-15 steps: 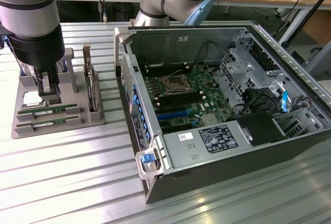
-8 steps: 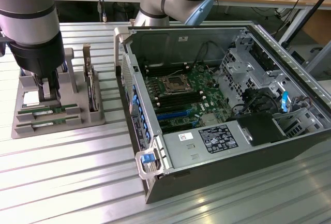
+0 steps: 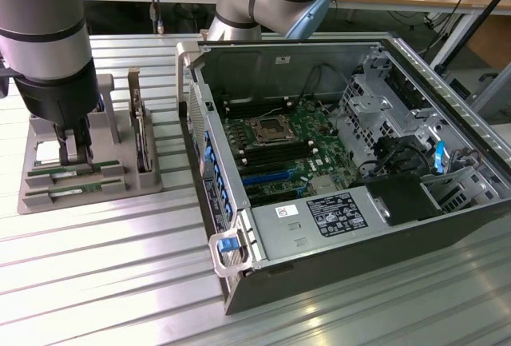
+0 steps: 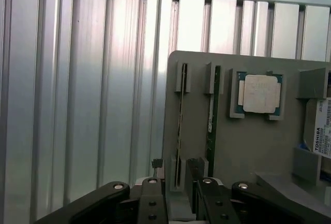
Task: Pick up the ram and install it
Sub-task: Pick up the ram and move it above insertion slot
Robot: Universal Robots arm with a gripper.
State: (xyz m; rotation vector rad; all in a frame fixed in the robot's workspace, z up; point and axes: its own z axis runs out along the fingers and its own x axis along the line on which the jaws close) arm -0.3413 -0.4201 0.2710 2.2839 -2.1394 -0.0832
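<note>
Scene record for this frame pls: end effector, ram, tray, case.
end effector: open, holding nothing, above the holder tray
ram: two sticks, both seated in tray slots
outer stick: lines up between the fingers in the wrist view
inner stick: beside the CPU
computer case: lid off, motherboard exposed
task state: no ram picked up yet

We found the tray on the table, at the exterior view's left of the computer case. In it two ram sticks lay side by side, the processor just beside them, the hard drive beyond that.
</note>
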